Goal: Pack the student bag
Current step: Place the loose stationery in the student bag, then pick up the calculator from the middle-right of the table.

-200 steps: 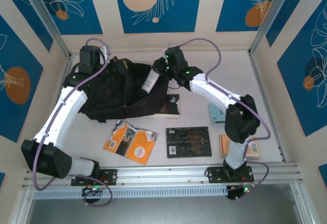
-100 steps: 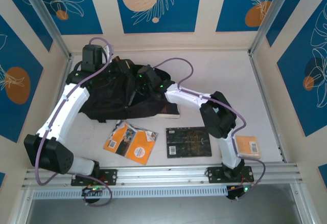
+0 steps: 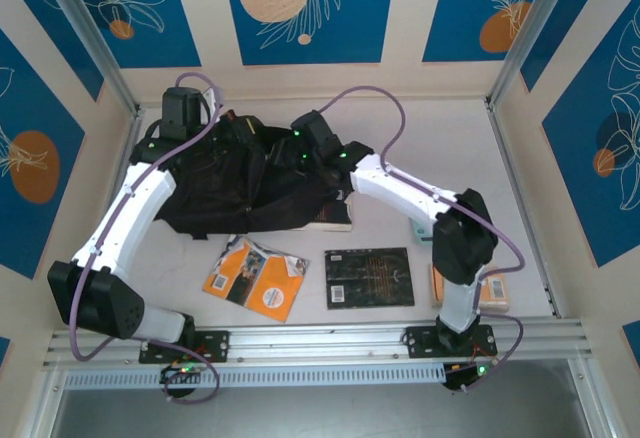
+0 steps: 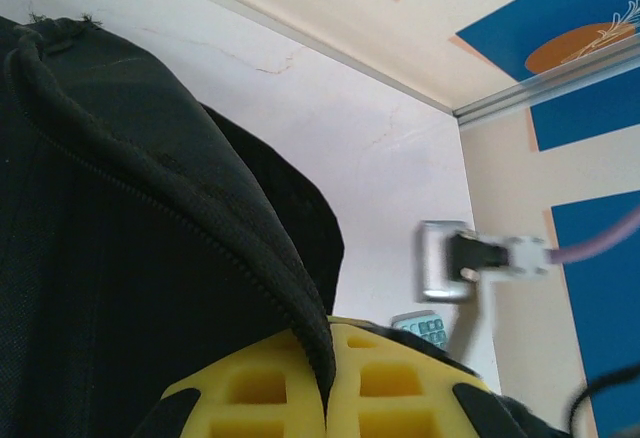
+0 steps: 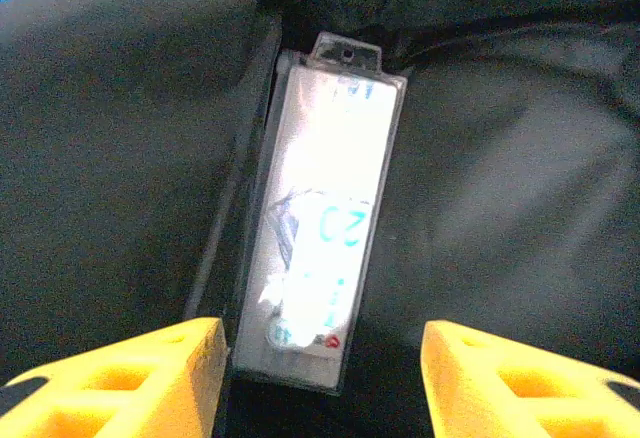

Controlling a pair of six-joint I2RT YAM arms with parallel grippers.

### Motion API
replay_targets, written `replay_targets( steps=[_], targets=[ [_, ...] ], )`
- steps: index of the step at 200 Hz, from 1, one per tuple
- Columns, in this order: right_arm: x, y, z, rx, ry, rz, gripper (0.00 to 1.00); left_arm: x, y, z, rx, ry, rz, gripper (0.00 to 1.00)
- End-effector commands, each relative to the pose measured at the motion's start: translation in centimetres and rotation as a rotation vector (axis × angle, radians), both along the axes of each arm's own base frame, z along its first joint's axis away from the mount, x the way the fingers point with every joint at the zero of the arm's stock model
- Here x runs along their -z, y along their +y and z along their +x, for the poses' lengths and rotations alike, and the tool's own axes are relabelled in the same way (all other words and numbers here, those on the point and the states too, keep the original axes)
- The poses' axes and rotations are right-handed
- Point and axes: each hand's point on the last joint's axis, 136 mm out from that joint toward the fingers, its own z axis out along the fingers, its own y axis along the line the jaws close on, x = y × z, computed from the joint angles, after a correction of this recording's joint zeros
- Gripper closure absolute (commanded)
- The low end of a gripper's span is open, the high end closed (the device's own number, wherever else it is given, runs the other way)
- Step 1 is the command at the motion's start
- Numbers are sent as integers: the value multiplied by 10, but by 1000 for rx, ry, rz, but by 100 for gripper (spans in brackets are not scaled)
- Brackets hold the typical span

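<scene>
Black fabric takes up the far left of the desk (image 3: pixel 440 138): the student bag (image 3: pixel 215 183) lies slumped there with its mouth turned towards the right arm. The left gripper (image 4: pixel 328 378) is pressed together on the bag's zipped rim, pinching the cloth between its yellow fingers. I judge that this grip is there to lift the soft edge, so the opening stays wide and does not fold over on itself.

The right gripper (image 5: pixel 325 358) hangs over that opening with its fingers spread. A clear plastic packet (image 5: pixel 325 228) lies between them on the dark lining, and the right finger stands clearly apart from it, so nothing is gripped. The packet sits lengthwise along the seam inside the bag, which suggests it is already packed.

An orange book (image 3: pixel 255 278) and a flat black book (image 3: pixel 369 277) lie on the near desk, close to the bag. A third book (image 3: pixel 335 220) is partly tucked under the bag's near edge. With these outside, the packing looks only partly done, and the raised rim will matter again for each flat, wide book.
</scene>
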Motion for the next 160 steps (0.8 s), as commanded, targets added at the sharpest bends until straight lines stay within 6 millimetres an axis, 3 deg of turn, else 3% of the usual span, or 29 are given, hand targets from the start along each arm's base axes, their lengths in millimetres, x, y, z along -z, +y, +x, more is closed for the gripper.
replay_targets(
  steps=[1,28,45,66,92,121,160],
  targets=[
    [-21,-51,-15,-61,-108,-266,46,-18,-7,-4,35,-75,-37,100],
    [-16,-120,-37,20,-4,-374,48,-1,-9,-9,38,-49,-24,100],
    [-9,-163,-55,109,89,-297,49,9,-13,-10,49,-30,-19,100],
    [3,-228,-81,354,186,-172,50,17,-17,-12,59,-20,-18,100],
    [39,-294,-124,660,352,14,49,26,-19,-15,68,-3,-29,100],
    [69,-334,-152,877,406,197,46,22,-22,-18,79,-9,-44,100],
    [107,-352,-166,1006,472,356,45,18,-20,-21,77,-21,-31,100]
  ],
)
